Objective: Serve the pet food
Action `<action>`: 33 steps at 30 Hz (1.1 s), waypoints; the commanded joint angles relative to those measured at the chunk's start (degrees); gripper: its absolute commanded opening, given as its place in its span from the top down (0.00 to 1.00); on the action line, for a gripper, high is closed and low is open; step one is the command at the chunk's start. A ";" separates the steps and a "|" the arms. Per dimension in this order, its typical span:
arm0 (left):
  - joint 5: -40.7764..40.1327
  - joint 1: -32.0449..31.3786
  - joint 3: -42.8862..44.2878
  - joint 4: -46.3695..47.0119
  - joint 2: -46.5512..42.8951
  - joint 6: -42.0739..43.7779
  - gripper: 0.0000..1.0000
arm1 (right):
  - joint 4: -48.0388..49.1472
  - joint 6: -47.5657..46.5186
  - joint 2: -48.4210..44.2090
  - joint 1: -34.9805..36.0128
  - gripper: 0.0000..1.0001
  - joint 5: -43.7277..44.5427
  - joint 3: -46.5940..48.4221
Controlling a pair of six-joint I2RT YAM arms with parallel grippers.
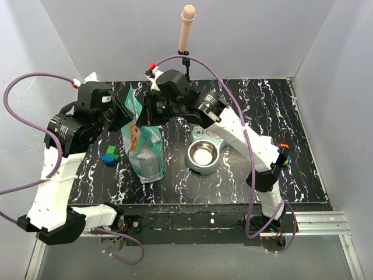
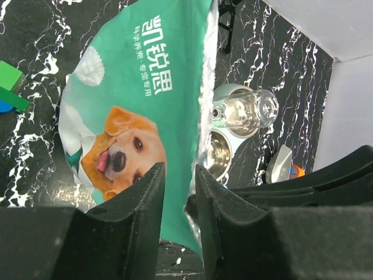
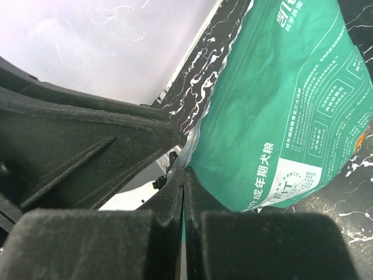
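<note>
The teal-green pet food bag (image 1: 144, 153) with a dog picture stands upright at the left middle of the table. No kibble shows. My right gripper (image 1: 147, 111) is shut on the bag's top edge, seen pinched flat in the right wrist view (image 3: 183, 181) beside the bag's back panel (image 3: 280, 105). My left gripper (image 1: 126, 114) is at the bag's top left. In the left wrist view (image 2: 179, 186) its jaws stand a narrow gap apart, with the bag's front (image 2: 134, 87) and silvery edge behind the gap.
A teal-grey feeder (image 1: 195, 169) with a steel bowl (image 1: 203, 154) and a clear water bottle (image 2: 245, 111) stands right of the bag. Blue and green toy blocks (image 1: 110, 156) lie left of it. A beige post (image 1: 187, 29) rises at the back.
</note>
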 commanded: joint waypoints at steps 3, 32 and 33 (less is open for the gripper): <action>-0.01 -0.24 -2.16 -0.86 -4.18 -1.73 0.75 | -2.75 -2.65 -3.07 -0.41 0.99 3.83 -3.58; 3.07 -0.24 -5.41 2.49 -4.71 -0.68 0.58 | -0.81 -2.83 -3.86 -0.85 0.99 1.02 -5.43; 3.07 -0.24 -5.94 2.57 -4.89 -0.77 0.59 | -0.81 -2.92 -3.95 -0.85 0.99 1.02 -5.43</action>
